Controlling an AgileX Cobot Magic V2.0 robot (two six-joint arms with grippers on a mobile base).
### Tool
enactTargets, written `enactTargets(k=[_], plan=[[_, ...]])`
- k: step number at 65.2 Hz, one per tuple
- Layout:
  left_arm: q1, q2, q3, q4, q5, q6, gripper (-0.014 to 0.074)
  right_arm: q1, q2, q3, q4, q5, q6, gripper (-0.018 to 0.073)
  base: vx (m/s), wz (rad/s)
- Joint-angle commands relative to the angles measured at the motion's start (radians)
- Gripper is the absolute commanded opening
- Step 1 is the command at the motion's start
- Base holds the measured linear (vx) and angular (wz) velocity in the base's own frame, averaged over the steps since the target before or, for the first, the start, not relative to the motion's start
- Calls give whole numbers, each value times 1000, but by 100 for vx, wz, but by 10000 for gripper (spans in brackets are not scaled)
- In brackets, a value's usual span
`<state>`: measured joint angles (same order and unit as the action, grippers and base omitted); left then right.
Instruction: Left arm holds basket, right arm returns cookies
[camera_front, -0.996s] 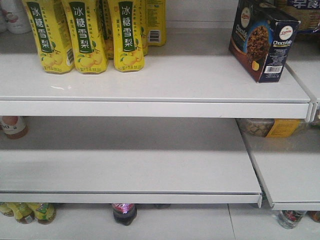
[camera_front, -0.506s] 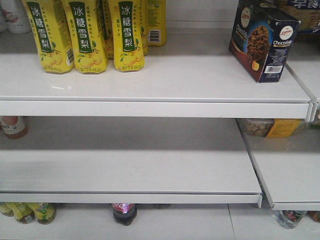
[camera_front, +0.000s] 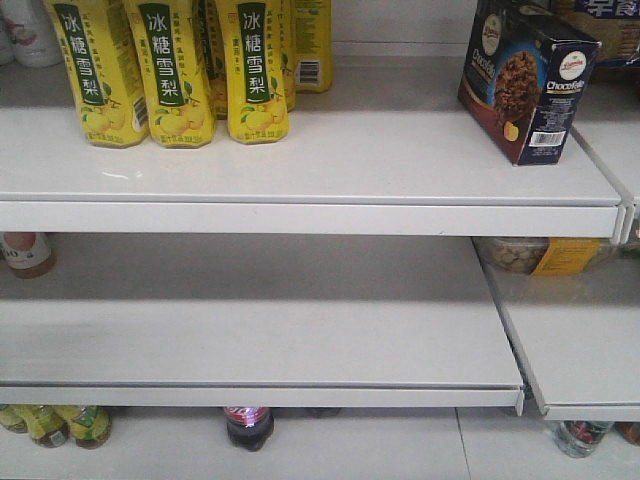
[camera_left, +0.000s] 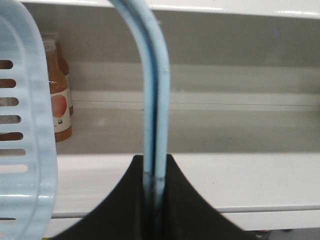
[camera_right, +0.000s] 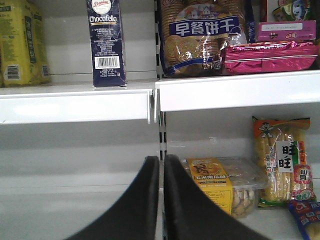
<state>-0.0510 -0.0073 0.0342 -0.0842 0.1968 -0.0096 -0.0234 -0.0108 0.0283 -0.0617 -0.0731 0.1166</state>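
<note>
On my left side I am gripping the light blue plastic shopping basket (camera_left: 27, 125) by its flat loop handle (camera_left: 155, 100); my left end effector (camera_left: 154, 175) is pinched tight on that thin strap, and the slotted wall is hanging just beside it. The handle looks smooth and bendy, so I am judging that it could slip or swing if I tilt. Past it, an orange juice bottle (camera_left: 59, 100) is standing on the white metal shelf (camera_left: 200, 175).

Further along, tall yellow pear-drink bottles (camera_front: 170, 70) are lining the upper shelf board (camera_front: 300, 170). To their right, well apart, the dark navy cardboard cookie box (camera_front: 525, 80) is standing upright near the board's right end, already out of the basket and touched by nothing.

My right end effector (camera_right: 161, 200) is sitting below that shelf, empty, its two black fingers (camera_right: 135, 205) almost meeting. The box looks light, stiff and easily dented; if it needs straightening, I would take it across its narrow barcode sides, low down, since it is tall and could topple
</note>
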Motion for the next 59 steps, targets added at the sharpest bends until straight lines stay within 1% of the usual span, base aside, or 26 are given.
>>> enactTargets(k=[1, 59], plan=[[1, -18, -31, 15, -104, 10, -6, -7, -13, 17, 0, -70, -3, -11, 0, 0], [1, -18, -31, 15, -104, 10, -6, -7, -13, 17, 0, -70, -3, -11, 0, 0]])
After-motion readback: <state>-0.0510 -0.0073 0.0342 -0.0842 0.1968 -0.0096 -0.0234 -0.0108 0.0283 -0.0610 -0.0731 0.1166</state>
